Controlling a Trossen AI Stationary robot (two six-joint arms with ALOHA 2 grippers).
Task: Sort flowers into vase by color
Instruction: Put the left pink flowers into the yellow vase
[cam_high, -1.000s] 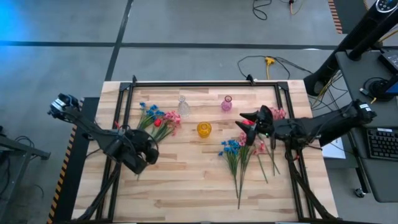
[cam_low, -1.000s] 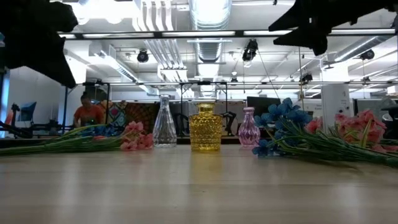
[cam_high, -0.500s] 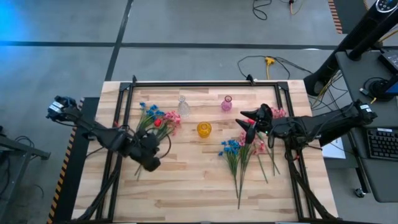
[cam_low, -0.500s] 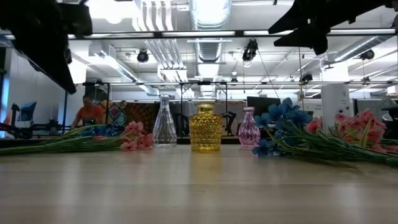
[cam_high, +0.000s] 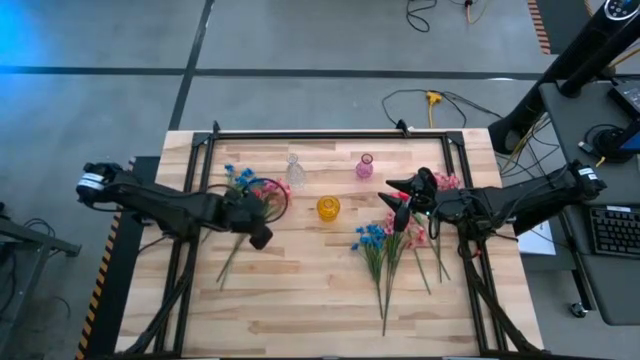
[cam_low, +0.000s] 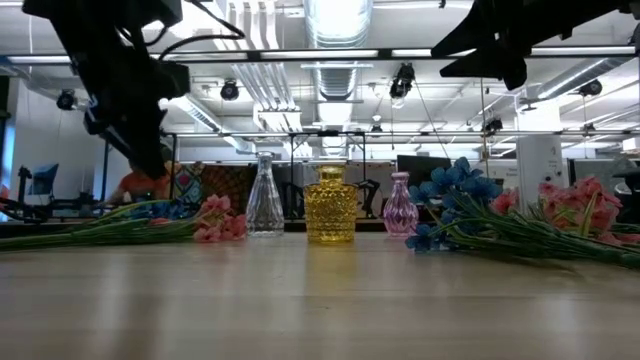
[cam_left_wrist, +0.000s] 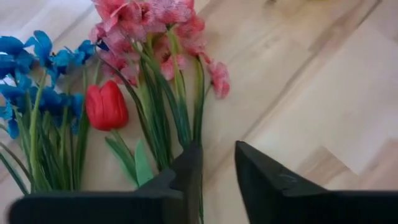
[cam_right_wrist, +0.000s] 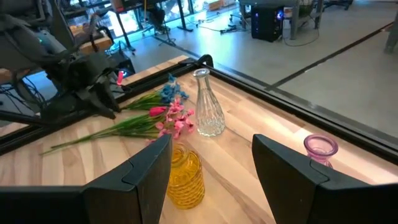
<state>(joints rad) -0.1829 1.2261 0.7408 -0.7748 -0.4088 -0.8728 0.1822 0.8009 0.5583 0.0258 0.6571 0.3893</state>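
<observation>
Flowers with thin green stems (cam_left_wrist: 163, 118) lie flat on your wooden table (cam_high: 300, 290), left of the clear glass vase (cam_high: 294, 172). They look light and bendy, so pinch low on a stem. Your left gripper (cam_left_wrist: 214, 171) is slightly open, maybe empty. Your right gripper (cam_right_wrist: 208, 165) waits open, holding nothing.

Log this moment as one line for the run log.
left gripper: open, above stems of left flower bunch | right gripper: open, empty, raised over right flower bunch | vases: no flowers in them
</observation>
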